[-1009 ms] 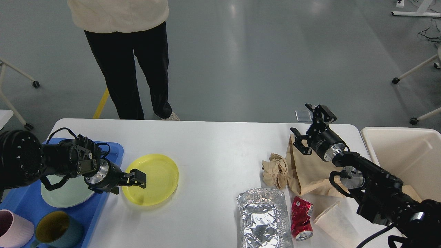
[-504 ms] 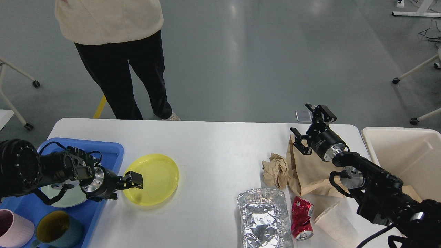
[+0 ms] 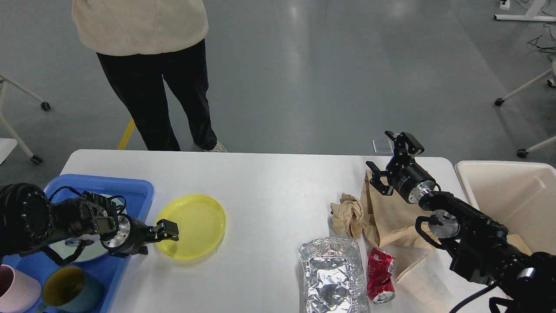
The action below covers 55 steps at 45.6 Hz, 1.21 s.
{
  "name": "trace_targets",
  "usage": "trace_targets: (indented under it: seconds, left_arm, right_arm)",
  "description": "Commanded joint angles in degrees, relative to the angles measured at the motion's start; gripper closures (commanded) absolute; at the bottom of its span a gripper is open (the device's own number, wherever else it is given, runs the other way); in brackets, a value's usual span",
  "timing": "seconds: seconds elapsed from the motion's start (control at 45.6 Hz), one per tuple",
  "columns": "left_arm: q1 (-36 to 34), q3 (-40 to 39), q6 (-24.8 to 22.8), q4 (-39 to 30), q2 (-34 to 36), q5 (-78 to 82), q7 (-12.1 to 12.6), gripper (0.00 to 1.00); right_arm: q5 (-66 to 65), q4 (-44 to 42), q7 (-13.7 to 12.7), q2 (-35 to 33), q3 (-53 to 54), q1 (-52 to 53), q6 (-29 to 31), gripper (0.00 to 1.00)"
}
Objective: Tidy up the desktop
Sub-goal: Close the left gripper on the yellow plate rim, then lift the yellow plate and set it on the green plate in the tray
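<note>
The white desktop carries a yellow plate at the left. My left gripper sits at the plate's left rim, its fingers open and level with the rim. At the right lie a crumpled brown paper ball, a flat brown paper bag, a foil tray, a crushed red can and a tipped paper cup. My right gripper is open and empty, raised over the bag's far edge.
A blue tray at the left edge holds a pale green plate, a pink cup and a teal mug. A cream bin stands off the right edge. A person stands beyond the far edge.
My left gripper has come down a little at the yellow plate's left rim. The plate has stayed put. The person shifted left. The right arm has not moved.
</note>
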Motion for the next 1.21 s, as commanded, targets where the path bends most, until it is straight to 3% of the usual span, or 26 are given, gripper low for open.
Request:
trace_targets:
  seconds: [0.0,0.329,0.46,0.482,0.504,0.68,0.745,1.184]
  left_arm:
    - [0.5,-0.2,-0.1,0.4,0.0,0.4,-0.1,0.22]
    - [0.4,-0.4,-2.0,0.3,-0.1,0.7,-0.1,0.46]
    - [-0.1,-0.4,-5.9,0.4,-0.1,0.8,-0.1,0.64]
    - [-0.2,-0.3,-7.8,0.3,-0.1,0.8,-0.1,0.75]
    - [-0.2,-0.3,-8.9,0.4,-0.2,0.8,-0.1,0.78]
    - [-0.6,-0.2,-11.7,0.4,-0.2,0.8,-0.1,0.84]
    - [-0.6,0.0,-11.8,0.4,-0.2,0.8,-0.1,0.9]
    - [-0.7,0.5,-13.2,0.4,-0.1,0.9,-0.1,1.0]
  right_arm:
    - [0.0,0.0,0.0,0.0,0.0,0.0,0.0,0.0]
    - [0.0,0.0,0.0,0.0,0.0,0.0,0.0,0.0]
    - [0.0,0.0,0.0,0.0,0.0,0.0,0.0,0.0]
    - [0.0,0.0,0.0,0.0,0.0,0.0,0.0,0.0]
    - [0.0,0.0,0.0,0.0,0.0,0.0,0.0,0.0]
    - [0.0,0.0,0.0,0.0,0.0,0.0,0.0,0.0]
    - [0.0,0.0,0.0,0.0,0.0,0.0,0.0,0.0]
    - [0.0,0.0,0.0,0.0,0.0,0.0,0.0,0.0]
